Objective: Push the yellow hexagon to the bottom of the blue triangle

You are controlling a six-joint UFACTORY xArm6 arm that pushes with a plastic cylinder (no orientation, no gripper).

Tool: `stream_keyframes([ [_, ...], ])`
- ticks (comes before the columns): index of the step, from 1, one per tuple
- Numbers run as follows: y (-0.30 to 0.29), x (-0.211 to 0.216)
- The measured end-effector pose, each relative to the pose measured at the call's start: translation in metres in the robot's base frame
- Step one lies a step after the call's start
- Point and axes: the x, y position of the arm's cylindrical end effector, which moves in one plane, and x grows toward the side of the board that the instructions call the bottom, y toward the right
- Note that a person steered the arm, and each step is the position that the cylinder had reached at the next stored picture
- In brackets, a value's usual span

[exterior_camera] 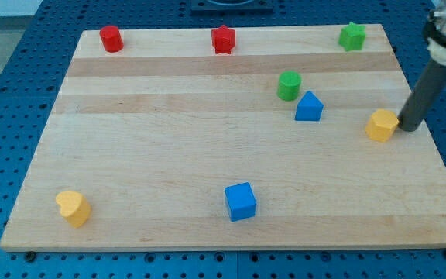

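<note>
The yellow hexagon lies near the board's right edge. The blue triangle sits to its left and slightly higher, with a gap between them. My tip is at the hexagon's right side, touching or nearly touching it. The dark rod rises from there toward the view's top right corner.
A green cylinder stands just above and left of the blue triangle. A green star, a red star and a red cylinder line the top edge. A blue cube and a yellow heart-like block lie near the bottom. The wooden board rests on a blue perforated table.
</note>
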Motion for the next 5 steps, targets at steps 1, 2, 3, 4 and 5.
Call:
stream_keyframes([
  [1,-0.033,0.01],
  [2,-0.065,0.013],
  [3,-0.09,0.013],
  [4,-0.118,0.013],
  [5,-0.142,0.007],
])
